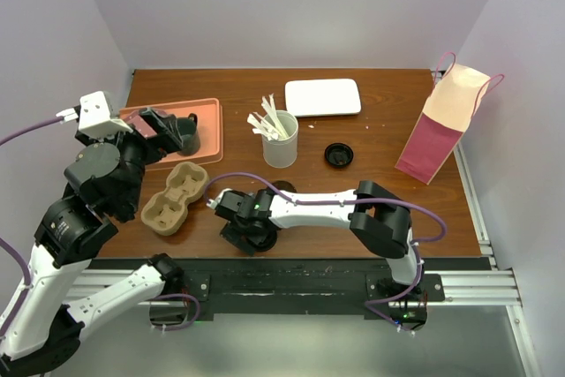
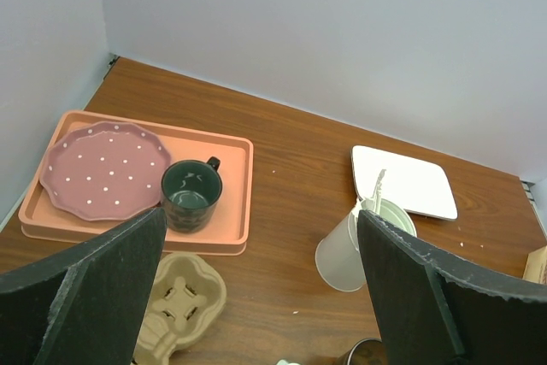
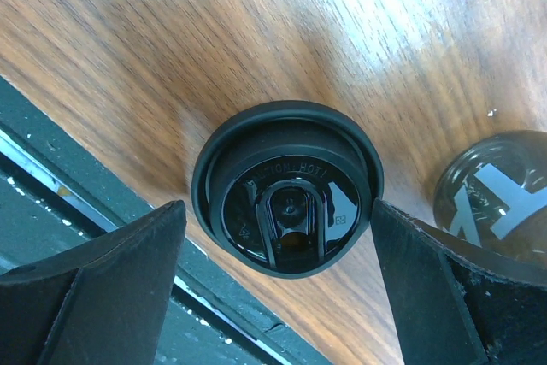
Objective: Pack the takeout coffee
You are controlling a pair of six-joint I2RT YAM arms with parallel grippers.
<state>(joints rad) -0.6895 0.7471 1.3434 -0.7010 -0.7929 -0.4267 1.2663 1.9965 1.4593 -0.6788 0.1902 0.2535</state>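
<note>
Behind the tan moulded-pulp cup carrier (image 1: 175,200), the left tool (image 2: 261,220) is hanging released and empty. Right of that carrier, the right tool (image 3: 278,211) is standing released over a loose black cup lid (image 3: 286,185). A skewed squeeze risks tipping it off the wooden worktop (image 1: 388,130).

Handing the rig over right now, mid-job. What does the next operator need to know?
Left end effector: open, empty, raised over the left side of the table.
Right end effector: open, directly above a loose black lid, straddling it, not gripping.
The lid lies by the table's near edge; the coffee stands unlidded just behind it.
The pulp cup carrier sits left of it, slots empty. The paper bag stands at the far right.
Done: right arm lined up; nothing gripped or packed.
Left: close on the lid, put it on the coffee and pack the coffee, probably into the carrier or bag.
</note>
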